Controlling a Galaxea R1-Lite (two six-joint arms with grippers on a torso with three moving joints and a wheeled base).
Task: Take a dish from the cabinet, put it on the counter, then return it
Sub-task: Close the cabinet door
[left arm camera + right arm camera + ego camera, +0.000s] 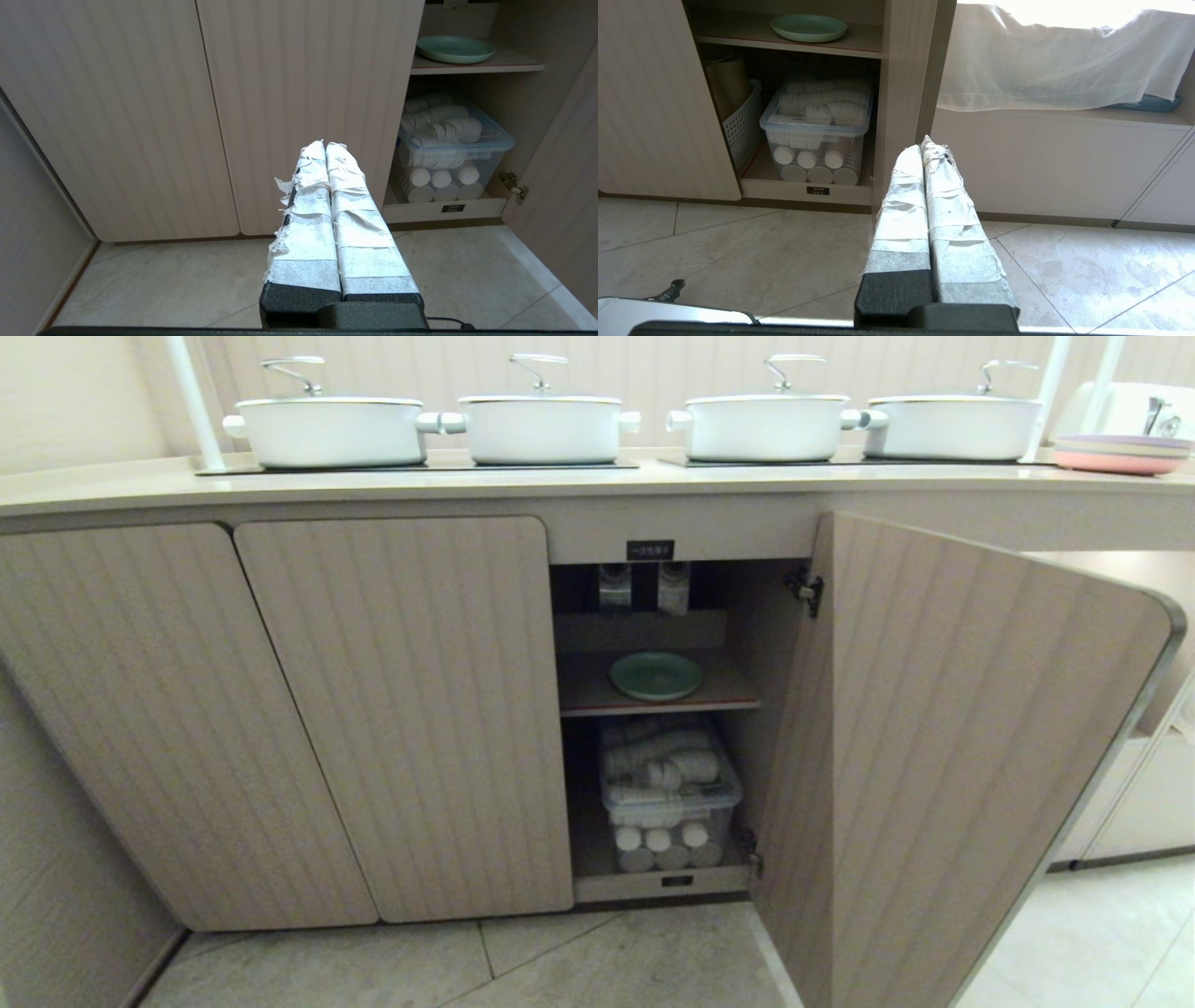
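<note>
The dish [656, 675] is seen lying on the open cabinet [401, 709] shelf; left gripper [325, 145] and right gripper [924, 143] are closed tight, empty

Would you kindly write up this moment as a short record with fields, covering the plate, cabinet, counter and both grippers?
dish: green plate, flat on the upper shelf inside the cabinet
cabinet: right door swung open, two left doors shut
below shelf: clear lidded box of white cups
counter: worktop with four white pots and stacked pink and lilac plates at its right end
left gripper: shut, empty, off the plate, low before the shut doors
right gripper: shut, empty, low before the open door's edge
task stage: plate not yet taken
</note>
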